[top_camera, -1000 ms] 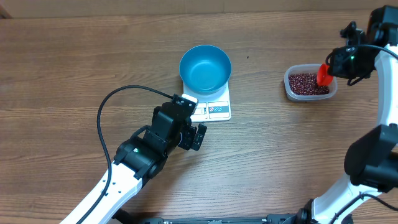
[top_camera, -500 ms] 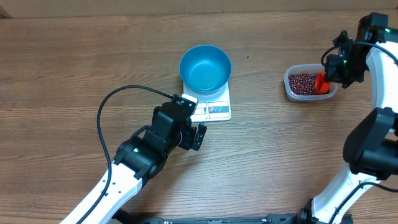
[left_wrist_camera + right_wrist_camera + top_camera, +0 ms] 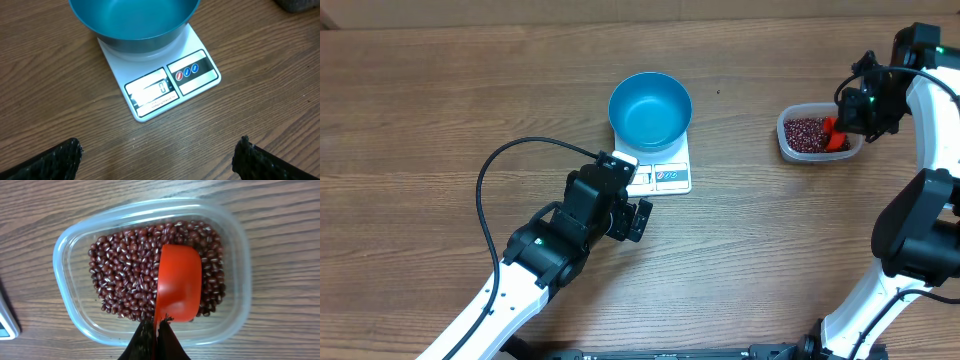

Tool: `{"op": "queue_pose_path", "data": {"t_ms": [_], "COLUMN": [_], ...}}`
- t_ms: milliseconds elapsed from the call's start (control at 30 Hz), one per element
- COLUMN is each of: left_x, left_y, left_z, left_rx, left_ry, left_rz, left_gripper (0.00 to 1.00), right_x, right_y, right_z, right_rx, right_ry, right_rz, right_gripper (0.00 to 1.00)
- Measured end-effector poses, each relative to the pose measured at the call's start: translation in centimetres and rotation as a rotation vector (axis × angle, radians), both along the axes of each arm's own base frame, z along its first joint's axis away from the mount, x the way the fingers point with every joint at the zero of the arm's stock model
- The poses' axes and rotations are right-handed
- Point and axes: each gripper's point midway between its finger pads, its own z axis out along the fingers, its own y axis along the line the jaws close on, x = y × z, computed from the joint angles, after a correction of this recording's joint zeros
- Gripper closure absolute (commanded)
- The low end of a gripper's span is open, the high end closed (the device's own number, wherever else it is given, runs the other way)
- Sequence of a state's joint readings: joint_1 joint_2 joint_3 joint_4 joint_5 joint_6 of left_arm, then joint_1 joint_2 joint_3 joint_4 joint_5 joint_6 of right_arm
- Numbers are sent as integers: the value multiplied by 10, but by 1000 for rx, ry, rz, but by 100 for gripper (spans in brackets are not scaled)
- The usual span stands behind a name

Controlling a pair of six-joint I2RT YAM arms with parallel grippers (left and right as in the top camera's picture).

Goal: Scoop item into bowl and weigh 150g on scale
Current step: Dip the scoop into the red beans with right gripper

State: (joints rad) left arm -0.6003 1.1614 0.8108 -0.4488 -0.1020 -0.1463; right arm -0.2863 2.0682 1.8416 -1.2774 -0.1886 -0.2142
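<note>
The blue bowl (image 3: 650, 108) stands on the white scale (image 3: 667, 178), and nothing shows inside the bowl (image 3: 132, 20). The item, small maroon beans (image 3: 125, 275), fills a clear container (image 3: 65, 280) at the right of the table. My right gripper (image 3: 157, 330) is shut on the handle of a red scoop (image 3: 179, 282), whose cup lies upside down on the beans. In the overhead view that gripper (image 3: 844, 122) hangs over the container's right end. My left gripper (image 3: 626, 195) stands wide open just before the scale's display edge (image 3: 192, 75), with only bare wood between its fingers (image 3: 65, 155).
A black cable (image 3: 495, 170) loops over the table left of the left arm. The scale's corner (image 3: 5, 322) shows at the left edge of the right wrist view. Wooden tabletop (image 3: 440, 100) lies all around.
The right gripper has lowered the red scoop onto the beans. The left arm has not moved.
</note>
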Motion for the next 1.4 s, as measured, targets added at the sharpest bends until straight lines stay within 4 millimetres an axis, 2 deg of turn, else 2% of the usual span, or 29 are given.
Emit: {"op": "queue_pose_path", "data": {"t_ms": [267,633,1000,1400], "left_x": [0,0,0,0], "left_y": [0,0,0,0], "left_z": [0,0,0,0], "left_rx": [0,0,0,0], "left_ry": [0,0,0,0], "left_rz": [0,0,0,0], "left_gripper": [1,1,0,0], "right_x": [-7,-9,-11,-18], "right_y": [17,37,37,36], "right_z": [-22,-22,-21,-33], "right_rx": [94,236,323,414], "right_ry": [18,13,23,38], "right_rz": [9,3,-68,-148], "right_gripper": [96,96,96,96]}}
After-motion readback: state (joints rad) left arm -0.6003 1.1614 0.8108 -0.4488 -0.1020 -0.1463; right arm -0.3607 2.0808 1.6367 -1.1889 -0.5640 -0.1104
